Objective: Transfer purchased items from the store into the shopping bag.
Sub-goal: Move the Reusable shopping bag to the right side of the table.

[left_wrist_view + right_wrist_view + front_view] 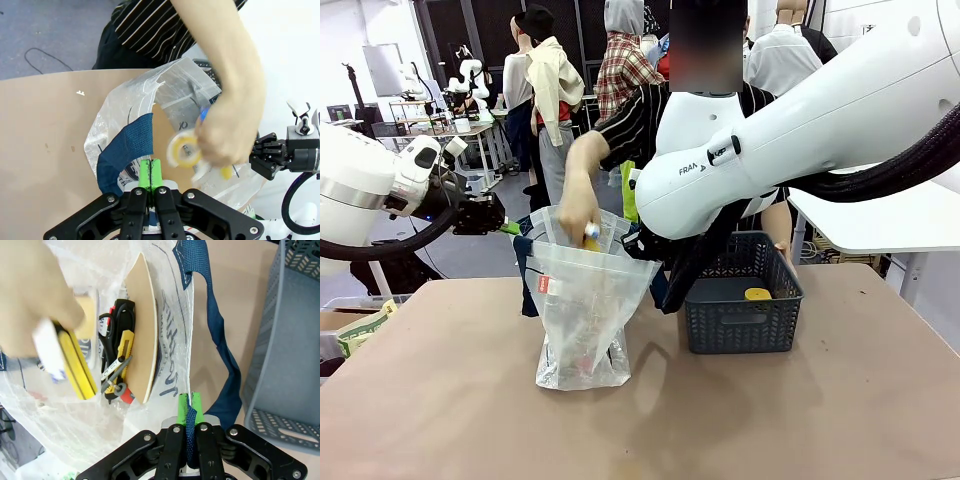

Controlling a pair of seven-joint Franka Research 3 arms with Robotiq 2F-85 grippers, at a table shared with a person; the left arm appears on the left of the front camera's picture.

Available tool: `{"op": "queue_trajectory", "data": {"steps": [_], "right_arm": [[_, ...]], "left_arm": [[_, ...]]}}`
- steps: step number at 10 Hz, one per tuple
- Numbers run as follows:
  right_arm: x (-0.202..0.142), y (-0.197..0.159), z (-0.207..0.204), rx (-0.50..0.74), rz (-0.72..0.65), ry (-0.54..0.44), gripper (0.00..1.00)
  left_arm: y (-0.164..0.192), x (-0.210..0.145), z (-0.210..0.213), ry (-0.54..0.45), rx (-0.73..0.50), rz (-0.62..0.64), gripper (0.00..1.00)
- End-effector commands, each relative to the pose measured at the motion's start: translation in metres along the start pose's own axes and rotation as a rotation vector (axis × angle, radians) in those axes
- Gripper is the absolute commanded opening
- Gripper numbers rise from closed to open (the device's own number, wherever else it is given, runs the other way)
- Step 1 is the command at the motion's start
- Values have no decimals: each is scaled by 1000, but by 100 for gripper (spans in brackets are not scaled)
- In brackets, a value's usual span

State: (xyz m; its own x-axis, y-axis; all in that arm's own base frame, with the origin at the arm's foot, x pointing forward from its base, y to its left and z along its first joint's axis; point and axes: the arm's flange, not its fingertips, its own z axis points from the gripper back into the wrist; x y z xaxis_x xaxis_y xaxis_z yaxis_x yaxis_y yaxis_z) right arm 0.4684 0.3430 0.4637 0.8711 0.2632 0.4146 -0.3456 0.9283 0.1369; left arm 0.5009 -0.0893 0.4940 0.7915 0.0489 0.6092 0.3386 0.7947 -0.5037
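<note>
Left gripper (150, 172) and right gripper (189, 407) each clamp a navy handle (220, 355) of the shopping bag (582, 300), mid-table beside the grey basket (735, 325), likely holding its mouth open while the person's hand (578, 215) lowers a tape roll (182, 150) in.

Look at that shopping bag (582, 330): thin, crinkly, glossy clear plastic. Its navy straps (127, 150) are coarse woven cloth. Right, the basket (725, 325), matt grey plastic. The table (440, 400), smooth and matt.
</note>
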Motion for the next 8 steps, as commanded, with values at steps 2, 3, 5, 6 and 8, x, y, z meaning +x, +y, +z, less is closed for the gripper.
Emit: {"op": "queue_trajectory", "data": {"steps": [2, 3, 5, 6, 8], "right_arm": [[0, -2, 1, 14, -3, 1, 0], [0, -2, 1, 14, -3, 1, 0], [0, -2, 1, 14, -3, 1, 0], [0, -2, 1, 14, -3, 1, 0], [0, -2, 1, 14, -3, 1, 0]], "left_arm": [[0, 1, 2, -4, 1, -2, 0], [0, 1, 2, -4, 1, -2, 0], [0, 1, 2, -4, 1, -2, 0], [0, 1, 2, -4, 1, -2, 0], [0, 1, 2, -4, 1, -2, 0]]}}
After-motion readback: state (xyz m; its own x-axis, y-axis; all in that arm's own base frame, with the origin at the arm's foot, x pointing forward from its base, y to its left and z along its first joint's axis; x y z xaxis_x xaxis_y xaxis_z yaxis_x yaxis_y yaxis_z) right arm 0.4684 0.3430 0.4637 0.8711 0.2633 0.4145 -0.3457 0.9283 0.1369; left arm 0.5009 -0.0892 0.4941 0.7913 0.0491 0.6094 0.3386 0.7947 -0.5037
